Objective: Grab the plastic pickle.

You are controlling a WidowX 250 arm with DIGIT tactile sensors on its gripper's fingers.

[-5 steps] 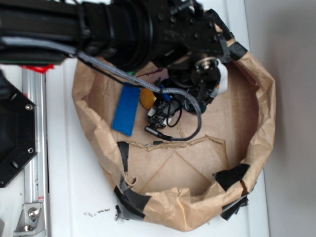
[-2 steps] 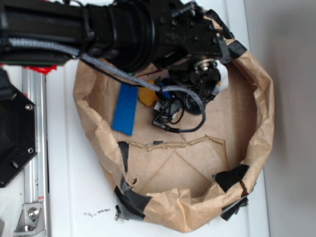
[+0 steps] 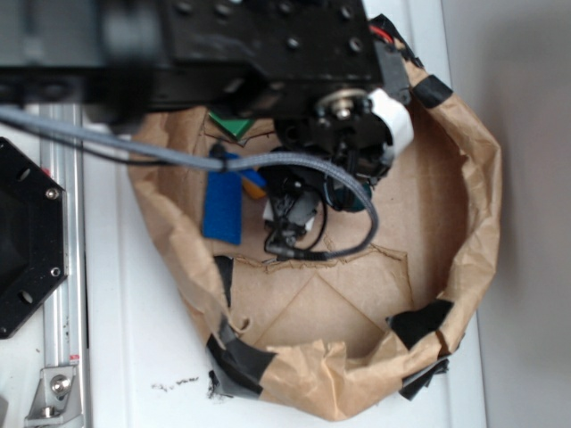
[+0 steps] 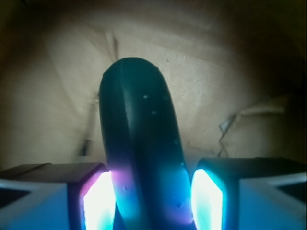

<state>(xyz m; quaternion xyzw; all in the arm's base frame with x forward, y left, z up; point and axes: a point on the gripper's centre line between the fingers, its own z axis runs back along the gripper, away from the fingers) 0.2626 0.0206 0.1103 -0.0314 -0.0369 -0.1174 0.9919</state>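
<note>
Since the earlier frame our arm swung toward the top of the frame, uncovering a green block (image 3: pixel 230 124). Pincer (image 4: pixel 153 199) is clamped on the pickle (image 4: pixel 141 163), which sits between both pads in the wrist view. Risk: glossy rounded skin could squirt out if we lift fast. Paper bag (image 3: pixel 464 267) also holds a blue block (image 3: pixel 220 207) and something orange (image 3: pixel 254 181).
</note>
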